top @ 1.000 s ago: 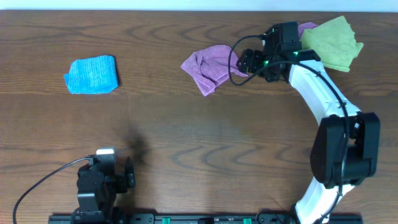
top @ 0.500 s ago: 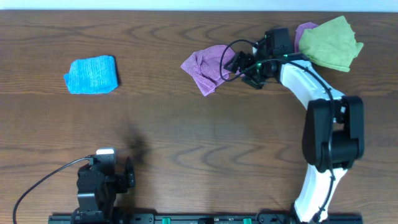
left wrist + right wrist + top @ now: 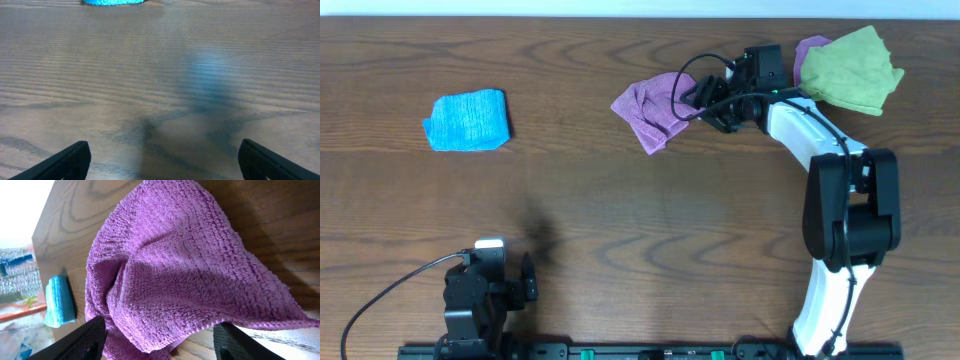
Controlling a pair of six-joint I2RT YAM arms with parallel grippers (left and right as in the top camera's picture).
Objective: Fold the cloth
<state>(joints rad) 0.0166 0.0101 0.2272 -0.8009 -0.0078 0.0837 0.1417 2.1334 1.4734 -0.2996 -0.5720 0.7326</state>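
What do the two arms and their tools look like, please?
The right arm has white links, black joints and a looping black cable. The left arm is black with a silver cap and trailing black cable. The left tool and right tool have black fingers.

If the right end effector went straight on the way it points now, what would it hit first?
The purple cloth: its rumpled edge lies directly ahead between the right end effector's open fingers, likely before any tabletop.

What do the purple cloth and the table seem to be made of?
The purple cloth: probably terry or microfibre, soft and matte; looped pile shows in rows. The table: wood or wood-look laminate, cannot tell which; dark brown grain, slight sheen.
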